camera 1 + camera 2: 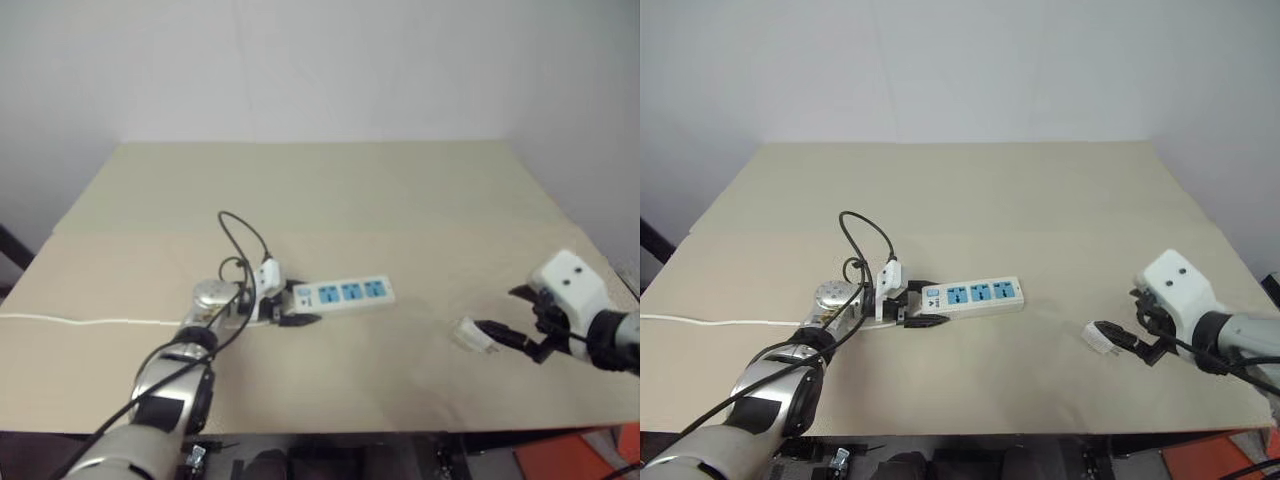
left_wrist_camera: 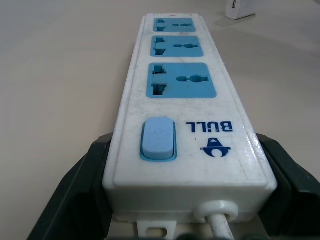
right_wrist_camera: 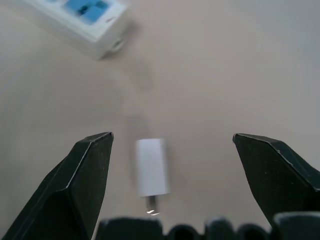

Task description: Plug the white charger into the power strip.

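Blue "BULL" lettering on power strip point(image 2: 182, 125) top face, beside light-blue switch point(image 2: 158, 139), seen upside down in left wrist view. Small blue logo emblem point(image 2: 215, 147) printed just below lettering. No other readable text anywhere.

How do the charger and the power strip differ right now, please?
The charger is a small plain white block; the strip is a long bar with three blue sockets and a blue switch. The charger lies loose below the open right tool's fingers, ungripped; the strip's switch end is clamped by the left tool. Both are white and rest on the table.
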You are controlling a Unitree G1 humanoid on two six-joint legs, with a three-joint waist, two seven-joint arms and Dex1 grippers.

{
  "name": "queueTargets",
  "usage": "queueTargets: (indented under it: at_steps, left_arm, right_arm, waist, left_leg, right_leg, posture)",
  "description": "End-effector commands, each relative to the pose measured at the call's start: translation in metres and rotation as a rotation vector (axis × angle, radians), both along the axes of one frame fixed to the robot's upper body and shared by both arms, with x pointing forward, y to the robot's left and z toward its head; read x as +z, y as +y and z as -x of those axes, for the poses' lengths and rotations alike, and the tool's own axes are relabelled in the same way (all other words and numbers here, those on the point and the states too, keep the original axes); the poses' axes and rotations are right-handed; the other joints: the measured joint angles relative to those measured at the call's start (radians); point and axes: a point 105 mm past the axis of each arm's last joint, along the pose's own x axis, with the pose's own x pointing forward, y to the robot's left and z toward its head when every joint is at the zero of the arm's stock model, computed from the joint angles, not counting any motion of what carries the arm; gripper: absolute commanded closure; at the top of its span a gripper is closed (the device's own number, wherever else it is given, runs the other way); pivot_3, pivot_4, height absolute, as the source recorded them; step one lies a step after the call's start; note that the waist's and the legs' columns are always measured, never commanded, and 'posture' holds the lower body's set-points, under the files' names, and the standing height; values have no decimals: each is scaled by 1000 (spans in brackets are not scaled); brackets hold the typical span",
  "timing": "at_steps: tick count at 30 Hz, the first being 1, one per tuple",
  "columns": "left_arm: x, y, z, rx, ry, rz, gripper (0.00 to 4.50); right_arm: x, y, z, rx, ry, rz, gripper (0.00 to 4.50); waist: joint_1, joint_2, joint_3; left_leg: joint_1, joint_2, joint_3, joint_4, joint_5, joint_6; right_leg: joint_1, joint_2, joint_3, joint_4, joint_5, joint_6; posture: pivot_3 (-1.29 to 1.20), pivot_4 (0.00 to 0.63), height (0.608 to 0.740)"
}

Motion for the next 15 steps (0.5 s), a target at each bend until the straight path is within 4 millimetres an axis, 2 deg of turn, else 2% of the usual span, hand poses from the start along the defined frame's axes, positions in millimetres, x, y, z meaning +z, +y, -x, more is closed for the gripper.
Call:
queueTargets:
  at_steps: [1,4,10,15]
  left_arm:
    - [4,0,7,-95,-35,-42,1195]
    - [3,-1,12,-129,-35,-45,1195]
    - [-1,-8,23,-180,-7,-1,1195]
    - [-4,-9,29,-188,-10,19,1195]
  right_arm:
    - [11,7,2,101,162,87,0]
    - [6,12,-6,125,246,121,0]
    - [-11,25,-34,88,344,191,0]
    - [-24,23,-52,13,379,237,0]
  waist:
    - [-2,1,0]
    - [-6,0,0]
    - [-12,1,-1]
    - [-4,2,-1]
  left_leg:
    - [0,0,0,1,0,0]
    - [0,1,-1,2,0,0]
    - [-5,0,-1,3,0,0]
    - [-9,-1,-2,4,0,-1]
  right_leg:
    - [0,0,0,-1,0,0]
    - [1,0,-2,-3,0,0]
    - [-4,-1,-1,-1,0,0]
    - [-9,-2,-1,1,1,-1]
  posture:
    - [0,150,740]
    - [0,150,740]
    - [0,150,740]
    - [0,150,740]
